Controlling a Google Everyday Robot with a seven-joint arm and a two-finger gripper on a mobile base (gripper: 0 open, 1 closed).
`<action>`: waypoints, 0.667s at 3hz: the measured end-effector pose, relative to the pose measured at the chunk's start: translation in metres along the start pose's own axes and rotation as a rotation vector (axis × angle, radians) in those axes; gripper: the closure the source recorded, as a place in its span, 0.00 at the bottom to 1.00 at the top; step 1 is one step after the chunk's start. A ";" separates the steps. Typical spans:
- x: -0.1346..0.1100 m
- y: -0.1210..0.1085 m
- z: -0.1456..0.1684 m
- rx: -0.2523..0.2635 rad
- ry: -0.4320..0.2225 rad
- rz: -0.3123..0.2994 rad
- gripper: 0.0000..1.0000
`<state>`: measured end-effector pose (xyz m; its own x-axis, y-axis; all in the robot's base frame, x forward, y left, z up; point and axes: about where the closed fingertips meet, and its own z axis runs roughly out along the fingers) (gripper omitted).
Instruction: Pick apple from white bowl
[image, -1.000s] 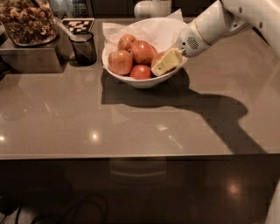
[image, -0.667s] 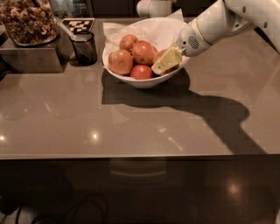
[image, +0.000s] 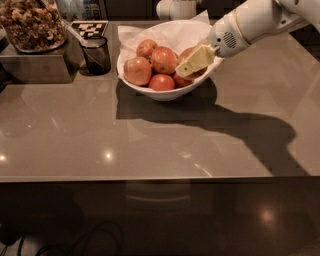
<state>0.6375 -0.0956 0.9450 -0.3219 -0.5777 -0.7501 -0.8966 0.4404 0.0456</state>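
Observation:
The white bowl (image: 131, 83), lined with crumpled white paper, stands at the back middle of the brown counter. It holds several red-orange apples (image: 164, 59). I cannot tell which one is greener. My gripper (image: 193, 62), pale yellow at the tip of a white arm, reaches in from the upper right. It sits low over the right side of the bowl, against an apple (image: 185, 52) that it partly hides.
A small black mesh cup (image: 96, 54) stands just left of the bowl. A jar of nuts (image: 31, 25) sits on a metal box (image: 35, 67) at the far left. A checkered marker (image: 89, 28) lies behind the cup. The counter's front edge (image: 150, 178) runs across the view.
My gripper has shifted slightly up and back over the bowl's right side. The apple at my gripper has risen with it; the bowl and other apples have not visibly moved.

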 end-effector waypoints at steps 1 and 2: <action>-0.021 0.022 -0.025 -0.096 -0.051 -0.066 1.00; -0.019 0.052 -0.053 -0.202 -0.060 -0.099 1.00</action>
